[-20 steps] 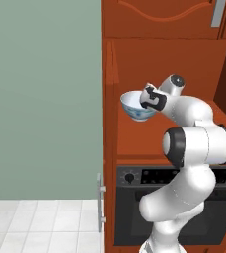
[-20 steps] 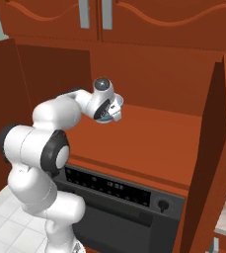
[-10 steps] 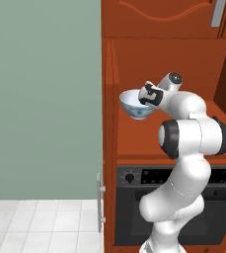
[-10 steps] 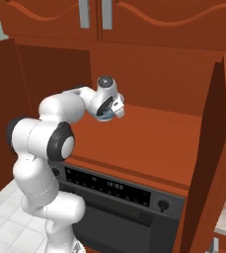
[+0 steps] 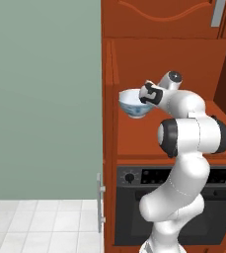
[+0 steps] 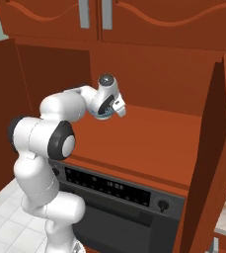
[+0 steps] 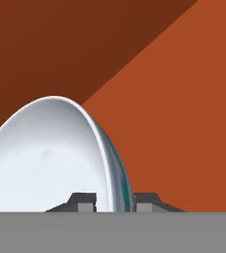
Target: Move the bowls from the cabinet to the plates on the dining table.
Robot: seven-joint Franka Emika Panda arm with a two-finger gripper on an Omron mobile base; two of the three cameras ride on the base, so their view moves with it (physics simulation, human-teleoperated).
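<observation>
Pinching the rim of the white and blue bowl (image 5: 133,104) with my claw (image 7: 114,201), one finger inside, one outside, inside the open cabinet (image 6: 149,133).

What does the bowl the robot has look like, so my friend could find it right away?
Look at the big reddish-brown cabinet above the black oven, then follow the white robot arm up to its tip. There the gripper has its jaws pinched on the rim of a round, deep bowl. It is white with a blue pattern outside, the one dish there.
</observation>
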